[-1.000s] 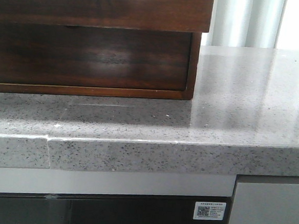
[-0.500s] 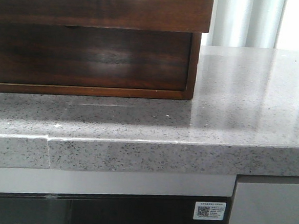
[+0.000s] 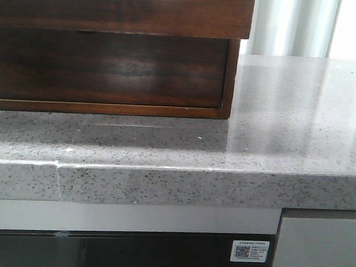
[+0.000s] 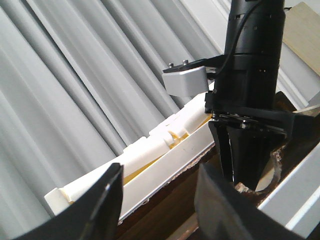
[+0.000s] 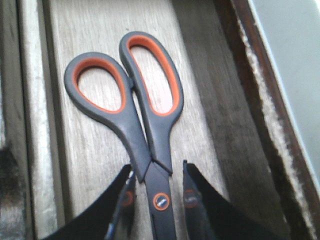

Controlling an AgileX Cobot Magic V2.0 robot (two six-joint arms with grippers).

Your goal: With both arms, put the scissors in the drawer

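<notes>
The scissors (image 5: 137,125) lie inside the drawer (image 5: 210,100), flat on its pale wooden floor, with the dark brown drawer wall running alongside them. Their long axis runs straight out from the right pincer (image 5: 156,200): the blades and the orange pivot screw sit between the pincer's two dark fingers (image 5: 200,205), while the orange-and-grey loop handles point directly away from it. The fingers stand slightly apart on either side of the blades, with a thin gap visible at each side, so the right pincer looks released rather than clamped, though contact lower down is out of sight. The left pincer (image 4: 160,200) is spread wide with nothing between its fingers, and it hovers near the drawer's brown edge, facing the right arm (image 4: 252,75), which reaches down into the drawer. The front view shows only the cabinet (image 3: 109,73) on the grey speckled surface (image 3: 277,116), with no arm in it. The right arm is plainly nearer the scissors; the placing looks done, and a straight lift along that arm's own line should clear the blades.
</notes>
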